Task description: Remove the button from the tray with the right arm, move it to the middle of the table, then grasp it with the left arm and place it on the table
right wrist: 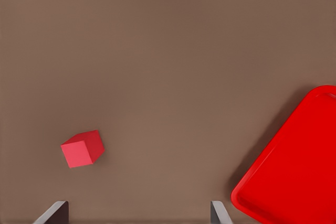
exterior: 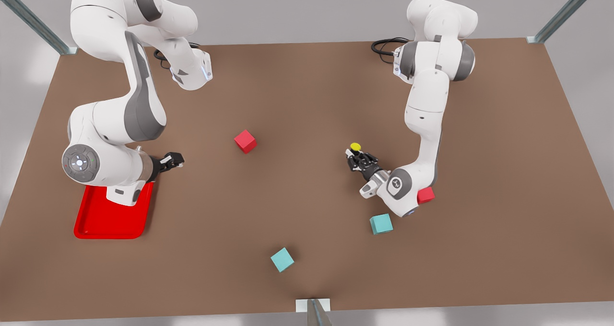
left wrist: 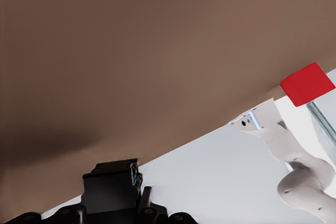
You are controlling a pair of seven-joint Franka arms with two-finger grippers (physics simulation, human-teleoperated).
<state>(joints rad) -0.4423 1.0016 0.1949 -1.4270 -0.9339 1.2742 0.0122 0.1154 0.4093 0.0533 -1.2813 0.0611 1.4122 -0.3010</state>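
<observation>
The button [exterior: 355,146], with a yellow round cap on a dark body, sits in my left gripper [exterior: 359,160], which is shut on it right of the table's [exterior: 307,100] middle in the front view. Its dark body [left wrist: 109,191] shows close up in the left wrist view. My right gripper [exterior: 173,161] is open with nothing between its fingers, beside the far corner of the red tray [exterior: 108,220]. In the right wrist view its fingertips [right wrist: 54,212] stand wide apart over bare table, with the tray [right wrist: 294,182] to one side.
One red cube [exterior: 245,140] lies between the two grippers, also seen as the red cube [right wrist: 82,149] and the red cube [left wrist: 307,83]. Another red cube [exterior: 425,195] sits under the left wrist. Two teal cubes [exterior: 381,224] [exterior: 282,259] lie toward the front edge.
</observation>
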